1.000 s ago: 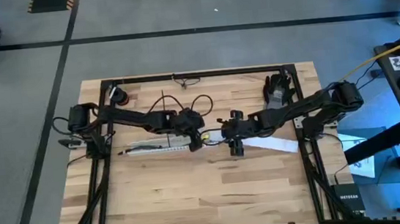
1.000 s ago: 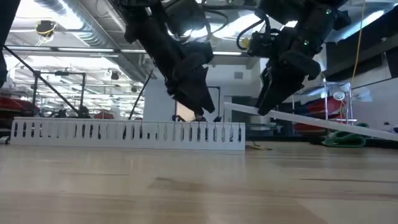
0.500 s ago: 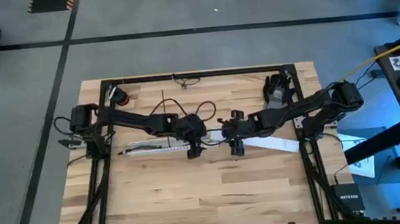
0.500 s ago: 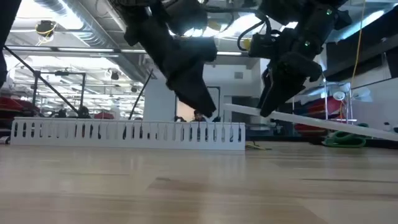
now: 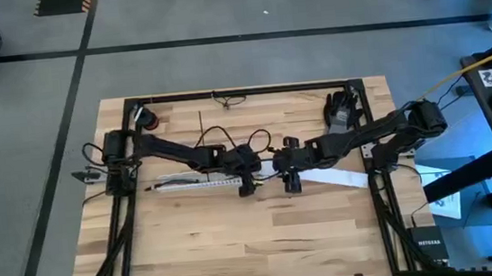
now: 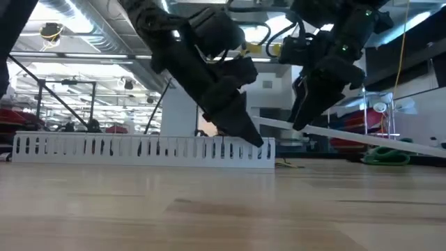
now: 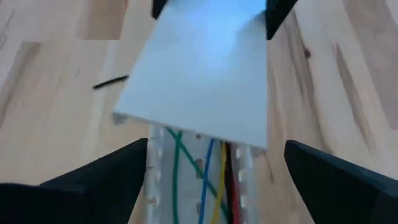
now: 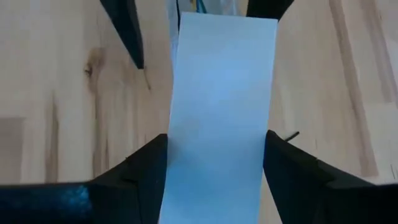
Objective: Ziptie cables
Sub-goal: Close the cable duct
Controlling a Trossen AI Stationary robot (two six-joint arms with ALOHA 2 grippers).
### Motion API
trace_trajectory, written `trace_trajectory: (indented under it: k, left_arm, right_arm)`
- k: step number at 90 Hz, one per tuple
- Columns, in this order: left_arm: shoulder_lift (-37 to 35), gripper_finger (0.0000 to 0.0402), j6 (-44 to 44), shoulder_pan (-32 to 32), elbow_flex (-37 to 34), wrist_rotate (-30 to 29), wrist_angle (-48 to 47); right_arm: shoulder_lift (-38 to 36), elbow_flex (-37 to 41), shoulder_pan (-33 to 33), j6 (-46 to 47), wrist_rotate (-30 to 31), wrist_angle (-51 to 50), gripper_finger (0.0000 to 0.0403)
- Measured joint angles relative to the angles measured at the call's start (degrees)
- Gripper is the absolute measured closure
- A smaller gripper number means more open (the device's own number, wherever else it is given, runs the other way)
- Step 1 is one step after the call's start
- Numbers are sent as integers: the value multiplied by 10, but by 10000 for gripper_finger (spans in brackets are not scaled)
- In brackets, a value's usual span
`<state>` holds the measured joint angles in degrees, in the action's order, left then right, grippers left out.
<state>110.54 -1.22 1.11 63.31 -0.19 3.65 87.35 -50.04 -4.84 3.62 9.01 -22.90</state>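
While no tie is in either gripper, the step in hand looks like closing the wires into their channel, not binding them yet. At the left of the table (image 5: 238,247) lies a white slotted channel (image 5: 192,185), flat on the wood and running toward the middle. The cables (image 7: 176,162) lie inside it: green, blue, yellow and red strands show between its walls in the left wrist view. In the high view the thin dark loops just behind it are the left arm's own cables.

The left gripper (image 5: 247,181) hangs over the channel's inner end, its tips low and close to the top edge of the channel in the low view. Its fingers (image 7: 93,180) are spread wide, one on each side of the channel, and they hold nothing.

Just to the right, the right gripper (image 5: 291,177) pinches a flat white cover strip (image 8: 221,93) by its long edges, with a finger pressed to each side. The strip slopes, its far end resting on the table toward the right. Its raised near end reaches just over the end of the channel, above the wires.

My judgement is that the next move calls for the right arm to lower the strip and line it up squarely with the channel. The left gripper could then steady the channel or press the cover down. Stray strands must be kept inside the walls so none is trapped.
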Motion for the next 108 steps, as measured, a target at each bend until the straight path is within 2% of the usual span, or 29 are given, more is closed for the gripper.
trace_trajectory:
  k: [26,46,65,108]
  left_arm:
    - [17,117,10,0,0,0,3]
    - [17,160,11,0,0,0,2]
    - [16,165,11,-4,0,0,3]
    - [16,166,6,-12,0,-1,3]
  right_arm:
    - [0,0,1,-68,-49,-2,177]
    - [2,1,16,-74,-54,0,177]
    - [27,0,30,-73,-112,11,177]
    - [52,0,30,-38,-110,24,178]
